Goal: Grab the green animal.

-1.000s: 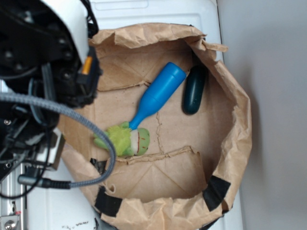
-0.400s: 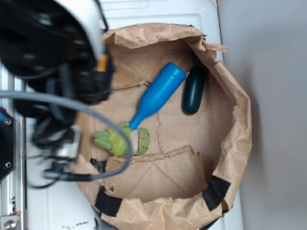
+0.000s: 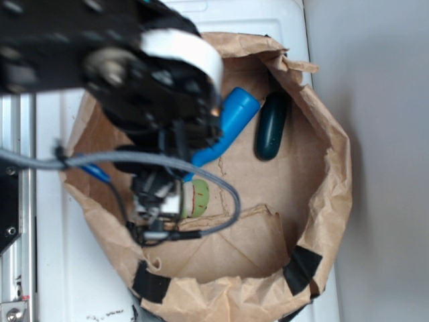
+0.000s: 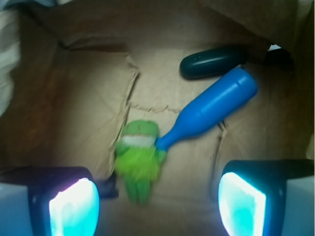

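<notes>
The green animal (image 4: 138,160) is a small light-green plush lying flat on the paper floor of the bag, its pale face toward the blue bottle's neck. In the exterior view only its face end (image 3: 196,198) shows; the arm covers the rest. My gripper (image 4: 157,204) hangs above it, open, with both glowing pads wide apart and nothing between them. The plush's legs lie just above the gap, nearer the left pad (image 4: 74,209). The right pad (image 4: 242,205) stands well clear of it.
A blue bottle-shaped toy (image 4: 211,108) lies with its neck touching the plush's head. A dark green oblong object (image 4: 212,62) rests beyond it against the bag wall. The crumpled brown paper bag (image 3: 328,168) rings everything, its walls rising on all sides.
The arm has swung right from the bag's left edge to over the bag, now covering most of the plush in the exterior view. The toys have not moved.
</notes>
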`<action>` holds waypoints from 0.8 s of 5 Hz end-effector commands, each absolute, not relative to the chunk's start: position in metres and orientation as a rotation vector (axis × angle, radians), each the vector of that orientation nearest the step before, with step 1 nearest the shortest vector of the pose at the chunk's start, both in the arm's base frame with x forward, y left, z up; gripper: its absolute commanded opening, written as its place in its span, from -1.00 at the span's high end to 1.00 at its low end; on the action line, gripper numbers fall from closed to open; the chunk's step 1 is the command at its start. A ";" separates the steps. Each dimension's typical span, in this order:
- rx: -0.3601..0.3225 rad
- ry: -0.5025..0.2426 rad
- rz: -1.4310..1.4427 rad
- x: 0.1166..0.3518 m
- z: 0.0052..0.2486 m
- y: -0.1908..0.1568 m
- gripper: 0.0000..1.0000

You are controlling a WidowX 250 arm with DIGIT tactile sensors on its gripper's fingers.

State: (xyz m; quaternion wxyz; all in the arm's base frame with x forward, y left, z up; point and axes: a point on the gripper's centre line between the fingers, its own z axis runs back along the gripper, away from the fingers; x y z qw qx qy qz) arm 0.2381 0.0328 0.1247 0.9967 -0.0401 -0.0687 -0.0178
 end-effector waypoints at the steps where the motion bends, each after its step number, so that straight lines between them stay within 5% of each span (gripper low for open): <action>1: -0.063 -0.138 -0.021 0.252 0.087 0.034 -1.00; 3: -0.112 -0.112 -0.062 0.243 0.047 0.030 -1.00; 4: -0.104 -0.091 -0.050 0.248 0.033 0.027 -0.56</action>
